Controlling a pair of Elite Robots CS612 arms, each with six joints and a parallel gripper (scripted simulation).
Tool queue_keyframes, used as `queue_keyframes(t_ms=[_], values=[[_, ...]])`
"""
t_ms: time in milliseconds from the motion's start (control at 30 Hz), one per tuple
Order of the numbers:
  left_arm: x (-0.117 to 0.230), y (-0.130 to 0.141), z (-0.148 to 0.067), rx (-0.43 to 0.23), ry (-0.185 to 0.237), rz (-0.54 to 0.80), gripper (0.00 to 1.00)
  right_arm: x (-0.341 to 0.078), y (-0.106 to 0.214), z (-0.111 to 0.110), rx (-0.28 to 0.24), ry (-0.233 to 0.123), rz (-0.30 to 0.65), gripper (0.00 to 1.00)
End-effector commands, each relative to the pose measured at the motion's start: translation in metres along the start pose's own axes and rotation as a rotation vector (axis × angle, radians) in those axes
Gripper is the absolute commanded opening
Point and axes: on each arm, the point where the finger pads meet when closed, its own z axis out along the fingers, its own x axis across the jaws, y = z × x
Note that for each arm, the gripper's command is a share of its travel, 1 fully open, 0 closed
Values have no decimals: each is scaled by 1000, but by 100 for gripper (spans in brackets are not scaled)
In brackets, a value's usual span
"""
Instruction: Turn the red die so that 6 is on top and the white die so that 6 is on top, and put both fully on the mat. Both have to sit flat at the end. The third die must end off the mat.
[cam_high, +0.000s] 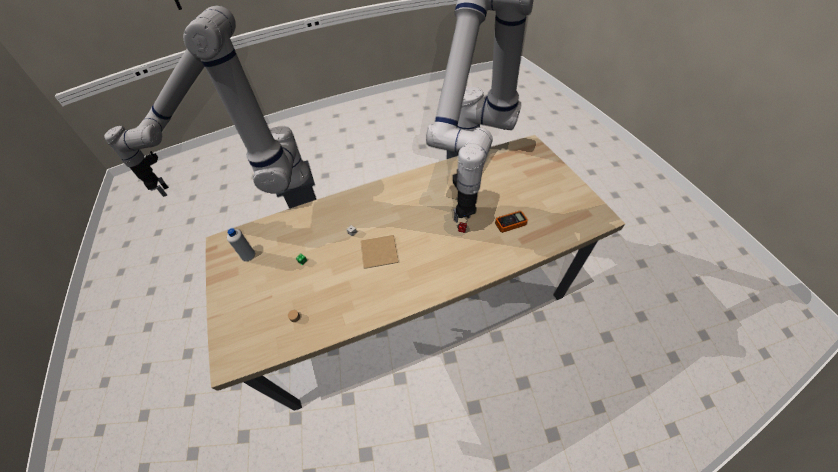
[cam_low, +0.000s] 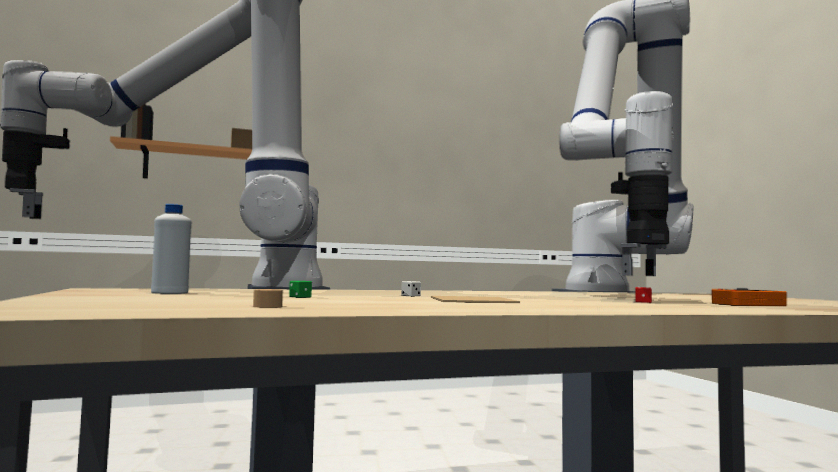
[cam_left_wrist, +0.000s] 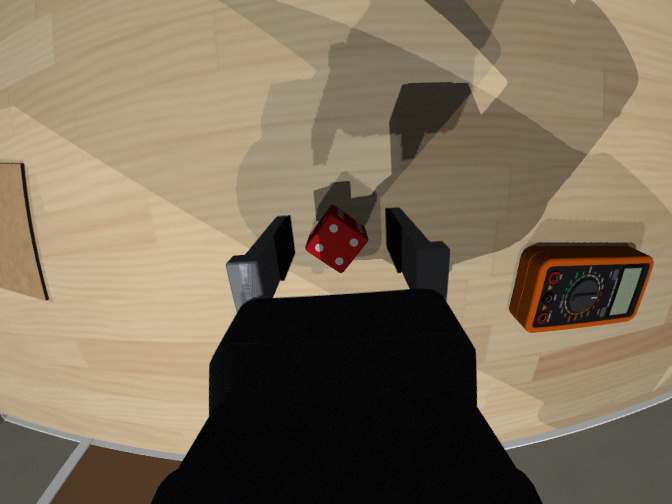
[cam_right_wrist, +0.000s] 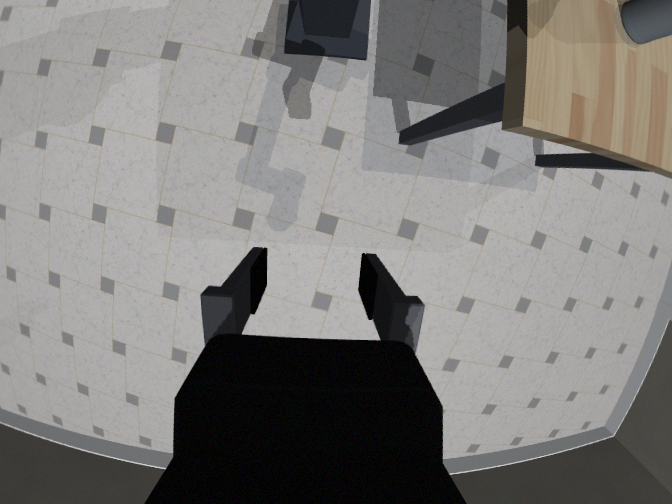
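Observation:
The red die (cam_high: 462, 227) (cam_low: 643, 294) (cam_left_wrist: 336, 241) lies flat on the table with 4 on top. My left gripper (cam_high: 459, 217) (cam_low: 639, 269) (cam_left_wrist: 339, 231) is open, pointing down above it, with the die between the fingers in the left wrist view. The white die (cam_high: 351, 230) (cam_low: 410, 288) stands behind the mat (cam_high: 379, 252) (cam_low: 475, 299) (cam_left_wrist: 16, 233), off it; its top number is too small to read. The green die (cam_high: 301, 259) (cam_low: 300, 289) lies off the mat, left of it. My right gripper (cam_high: 160, 187) (cam_low: 32, 206) (cam_right_wrist: 313, 269) is open and empty, beyond the table's left end.
An orange multimeter (cam_high: 511, 221) (cam_low: 748, 297) (cam_left_wrist: 583, 295) lies right of the red die. A grey bottle (cam_high: 240, 245) (cam_low: 171, 255) (cam_right_wrist: 648, 21) with a blue cap stands near the table's left end. A small brown cylinder (cam_high: 293, 316) (cam_low: 267, 298) stands near the front left.

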Motion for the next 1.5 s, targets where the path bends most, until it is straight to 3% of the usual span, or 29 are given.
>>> queue_keyframes(t_ms=[0,300,1000,1467], values=[[-1,1,-22,-2,-1,0,100,0,1,-1,-2,0,0,100],[0,1,-82,-2,-1,0,100,0,1,-1,-2,0,0,100],[0,1,-89,-2,-1,20,100,0,1,-1,-2,0,0,100],[-1,6,-87,-2,-1,335,100,0,1,-1,-2,0,0,100]])
